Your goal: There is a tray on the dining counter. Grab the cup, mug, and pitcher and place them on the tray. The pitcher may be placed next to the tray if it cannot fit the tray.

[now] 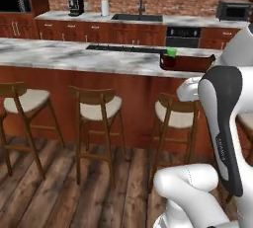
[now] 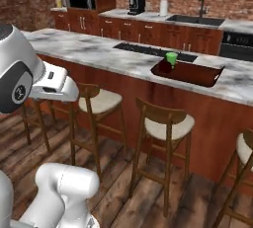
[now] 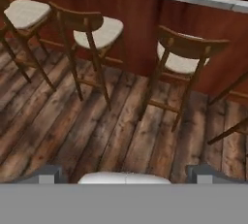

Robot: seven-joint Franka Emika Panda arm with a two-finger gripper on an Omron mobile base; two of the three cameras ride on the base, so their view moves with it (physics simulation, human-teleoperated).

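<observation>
1. My gripper (image 3: 124, 172) hangs low in front of the dining counter, looking down at the floor; its 2 finger tips (image 3: 48, 173) stand at the far edges of the hand view, jaws spread wide with nothing between them.
2. Below me lies a dark plank floor (image 3: 72, 131).
3. Next come the wooden stools (image 3: 186, 58) with pale cushioned seats; 3 of them line up along the counter's front in the hand view, tucked close to its reddish wood base.
4. Above them runs the dining counter (image 2: 94, 49), a long grey-white marble top.
5. On it, toward my right, sits the tray (image 2: 195, 76), dark reddish-brown with raised sides.
6. The cup (image 2: 171, 58), bright green, stands upright at the tray's left end; from the left base view it looks to be inside the tray, just past the near wall, though I cannot be sure it isn't resting against the rim.
7. A dark flat cooktop (image 1: 126, 49) lies in the counter just behind and left of the tray.
8. Farther back, the rear counter carries a sink (image 1: 137, 18) with a faucet, a black coffee machine (image 1: 75, 5) and a white paper roll (image 1: 105, 7) to its left.
9. A grey toaster oven (image 1: 233, 10) sits at the right end, against the brick wall.
</observation>
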